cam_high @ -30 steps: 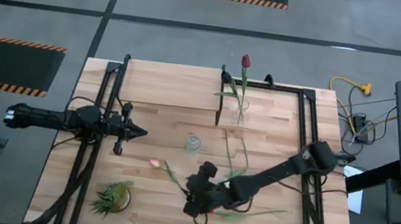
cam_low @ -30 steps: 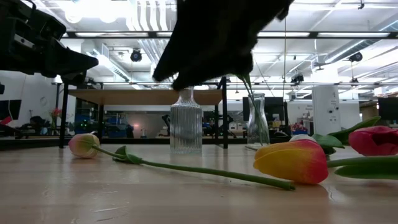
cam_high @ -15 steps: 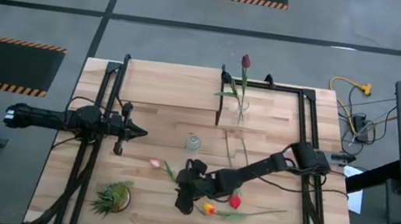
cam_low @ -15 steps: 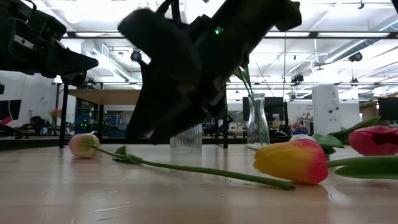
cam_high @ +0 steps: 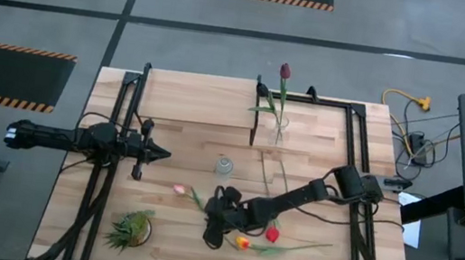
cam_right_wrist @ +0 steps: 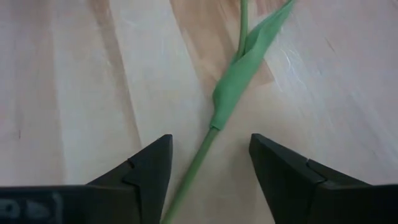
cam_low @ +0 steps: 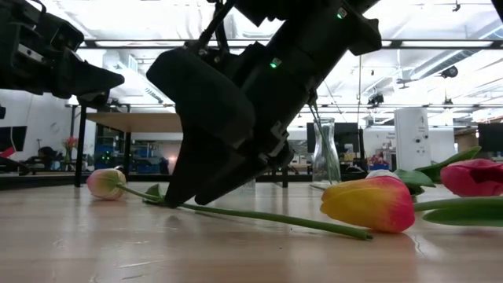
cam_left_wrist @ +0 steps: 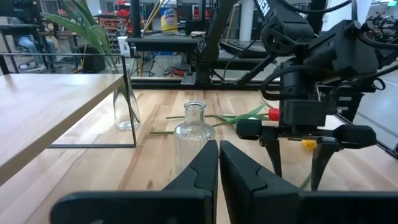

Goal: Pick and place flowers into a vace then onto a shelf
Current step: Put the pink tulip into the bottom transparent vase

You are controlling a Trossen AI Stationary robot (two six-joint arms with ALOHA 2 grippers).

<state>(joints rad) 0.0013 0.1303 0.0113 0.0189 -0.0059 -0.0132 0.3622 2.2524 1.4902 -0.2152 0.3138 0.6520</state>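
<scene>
Green stem of pink tulip (cam_right_wrist: pixel 205 146) sits btwn open right gripper (cam_right_wrist: pixel 211 171) fingers, low over table; left gripper (cam_left_wrist: pixel 217 177) clenched, empty, idle at left.

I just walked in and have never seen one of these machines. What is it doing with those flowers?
The right hand, open, is lowered over the pink tulip's stem on the table, poised to grip it. One dark tulip already stands in a glass vase beside the pale shelf. An orange tulip and a red one lie nearby. The left hand waits, shut.
</scene>
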